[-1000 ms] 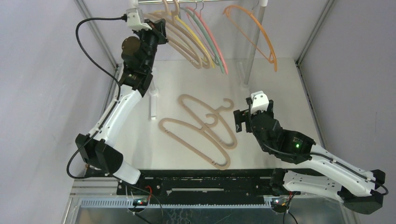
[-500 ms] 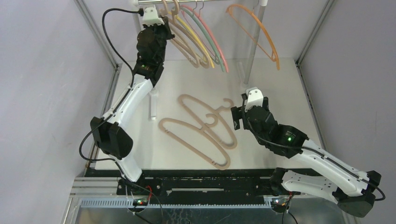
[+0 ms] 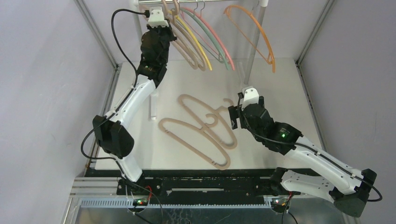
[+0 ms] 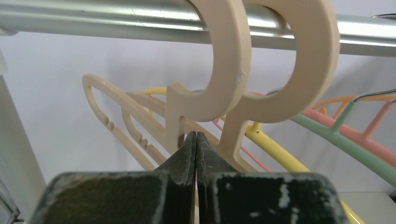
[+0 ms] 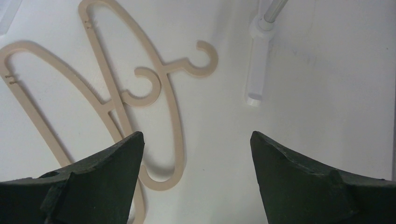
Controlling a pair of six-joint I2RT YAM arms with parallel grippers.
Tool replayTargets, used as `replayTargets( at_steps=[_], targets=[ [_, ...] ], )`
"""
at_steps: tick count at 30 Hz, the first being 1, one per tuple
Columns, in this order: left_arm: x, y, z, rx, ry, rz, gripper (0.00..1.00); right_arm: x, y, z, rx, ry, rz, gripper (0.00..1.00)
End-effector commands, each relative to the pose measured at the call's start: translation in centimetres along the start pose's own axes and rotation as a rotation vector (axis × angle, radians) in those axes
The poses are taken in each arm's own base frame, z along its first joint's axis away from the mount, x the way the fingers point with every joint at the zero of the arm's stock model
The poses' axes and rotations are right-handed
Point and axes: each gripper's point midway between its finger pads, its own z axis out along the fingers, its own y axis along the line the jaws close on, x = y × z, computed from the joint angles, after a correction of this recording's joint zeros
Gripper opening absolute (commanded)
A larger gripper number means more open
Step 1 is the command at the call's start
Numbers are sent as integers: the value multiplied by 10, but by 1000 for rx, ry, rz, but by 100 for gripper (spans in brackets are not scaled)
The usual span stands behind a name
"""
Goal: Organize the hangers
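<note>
Two beige hangers (image 3: 189, 49) hang by their hooks (image 4: 233, 70) from the metal rail (image 4: 93, 21). Yellow (image 3: 200, 49), green (image 3: 212, 42), pink (image 3: 223, 46) and orange (image 3: 261, 37) hangers hang to their right. My left gripper (image 3: 163, 31) is shut and empty, with its tips (image 4: 196, 136) just under the necks of the two beige hooks. Two more beige hangers (image 3: 162, 125) lie crossed on the table; their hooks (image 5: 215, 60) show in the right wrist view. My right gripper (image 3: 235, 117) is open and empty above the table, just right of them (image 5: 196, 135).
The rail frame's right post (image 3: 254, 46) stands on a white foot (image 5: 257, 70) at the back right of the table. The left post's foot (image 3: 152, 105) is left of the lying hangers. Grey walls close in on both sides.
My left arm has moved right along the rail to the beige hooks, and the green and pink hangers have swung slightly right. My right gripper has moved a little left and down toward the lying hangers.
</note>
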Motion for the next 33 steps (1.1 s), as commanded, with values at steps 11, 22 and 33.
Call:
replayTargets(
  at_steps=[11, 22, 33],
  targets=[
    [-71, 7, -43, 21, -101, 8, 1, -3, 6, 8, -31, -39, 33, 91],
    [-104, 40, -65, -85, -164, 27, 5, -1, 10, 10, -54, -43, 44, 91],
    [-77, 32, -15, -90, -125, 46, 3, -6, 0, 8, -43, -59, 51, 91]
  ],
)
